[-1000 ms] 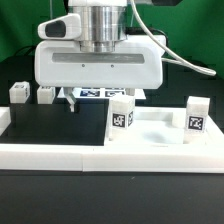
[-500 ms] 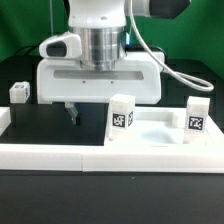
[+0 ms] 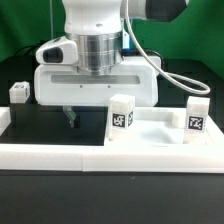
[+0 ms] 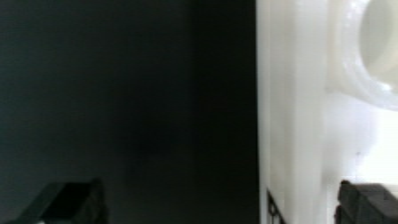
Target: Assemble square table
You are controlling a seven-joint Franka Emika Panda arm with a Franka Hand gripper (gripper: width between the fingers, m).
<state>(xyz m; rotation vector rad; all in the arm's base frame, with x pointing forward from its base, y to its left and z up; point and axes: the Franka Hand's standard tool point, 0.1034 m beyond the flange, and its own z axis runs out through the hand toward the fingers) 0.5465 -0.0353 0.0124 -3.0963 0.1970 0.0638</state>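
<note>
The white square tabletop (image 3: 152,128) lies at the exterior view's right, behind the border wall. Two tagged white legs (image 3: 122,117) (image 3: 196,116) stand on it. Another loose leg (image 3: 19,92) stands at the far left. My gripper (image 3: 96,118) is low over the black table beside the tabletop's left edge, with one dark finger (image 3: 70,115) showing. In the wrist view the gripper (image 4: 217,205) is open. Its fingertips (image 4: 71,205) stand wide apart, with the tabletop's edge (image 4: 294,120) and a round hole (image 4: 381,70) between and beyond them. It holds nothing.
The long low white border wall (image 3: 90,155) runs along the front, with a raised end at the left (image 3: 4,120). The arm's wide white hand (image 3: 95,85) blocks the view of the table behind it.
The gripper has come down and shifted slightly. Its hand now hides the second loose leg and the marker board that showed behind it a second ago.
</note>
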